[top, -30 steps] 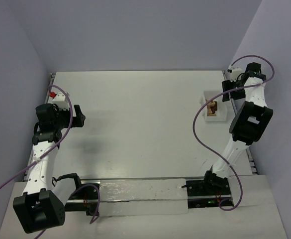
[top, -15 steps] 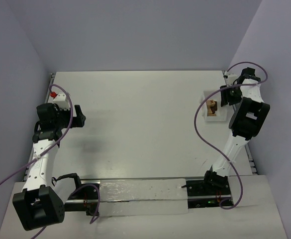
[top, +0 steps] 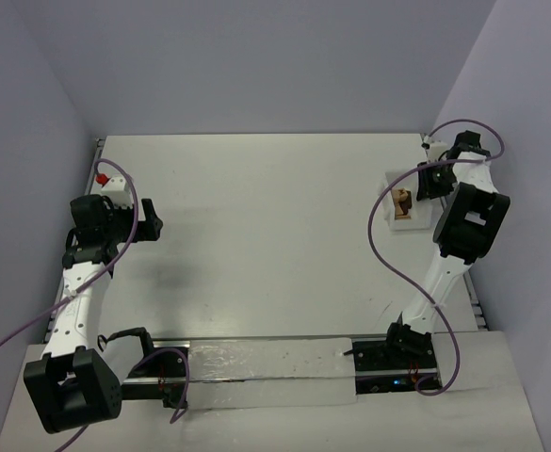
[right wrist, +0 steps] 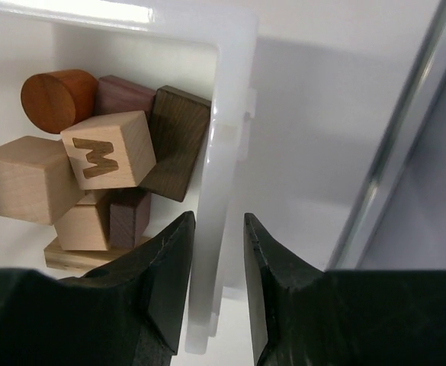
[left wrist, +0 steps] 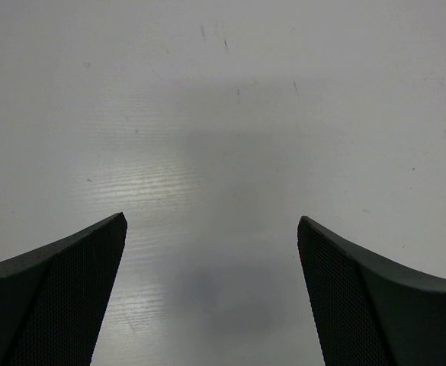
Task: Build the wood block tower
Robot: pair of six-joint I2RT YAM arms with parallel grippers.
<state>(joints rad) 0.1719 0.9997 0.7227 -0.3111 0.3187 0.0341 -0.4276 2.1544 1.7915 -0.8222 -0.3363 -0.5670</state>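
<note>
wood blocks (right wrist: 104,152), tan and dark, jumble in a white box (right wrist: 230,114); our right gripper (right wrist: 219,221) straddles its wall, pinch unclear; left gripper (left wrist: 211,221) spread.

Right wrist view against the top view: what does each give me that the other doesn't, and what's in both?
Only the right wrist view: the right gripper straddling a wall of the white box, one finger inside and one outside. It also shows a tan block marked M and a round reddish piece among the jumbled blocks.
Only the top view: the left gripper, open over bare table, far across from the box.
Both: the white box with blocks inside.
</note>
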